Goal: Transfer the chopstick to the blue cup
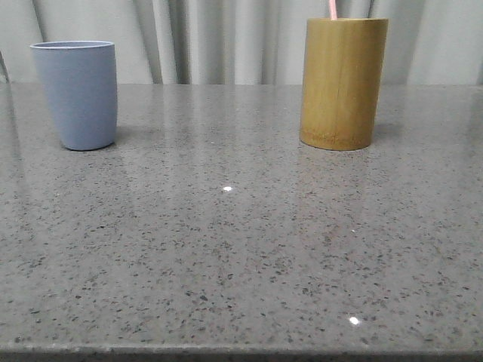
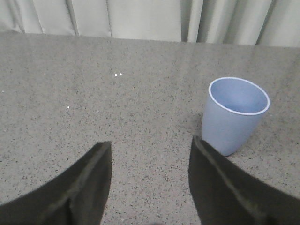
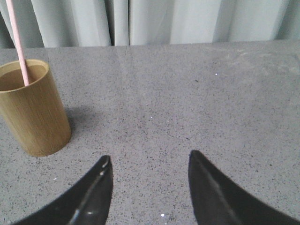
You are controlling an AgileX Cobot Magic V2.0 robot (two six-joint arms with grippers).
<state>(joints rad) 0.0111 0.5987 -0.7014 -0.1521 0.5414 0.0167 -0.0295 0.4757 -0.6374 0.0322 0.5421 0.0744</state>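
Note:
A pale pink chopstick point(image 1: 333, 9) stands in a tall yellow-brown bamboo cylinder point(image 1: 343, 83) at the back right; only its upper part shows. It also shows in the right wrist view point(image 3: 18, 42), inside the cylinder point(image 3: 33, 112). The blue cup point(image 1: 76, 94) stands empty at the back left, and in the left wrist view point(image 2: 236, 115). My left gripper point(image 2: 151, 144) is open and empty, the cup just beyond one finger. My right gripper point(image 3: 149, 158) is open and empty, apart from the cylinder. Neither gripper shows in the front view.
The grey speckled table point(image 1: 241, 249) runs to a front edge at the bottom of the front view. Pale curtains point(image 1: 226, 38) hang behind the table.

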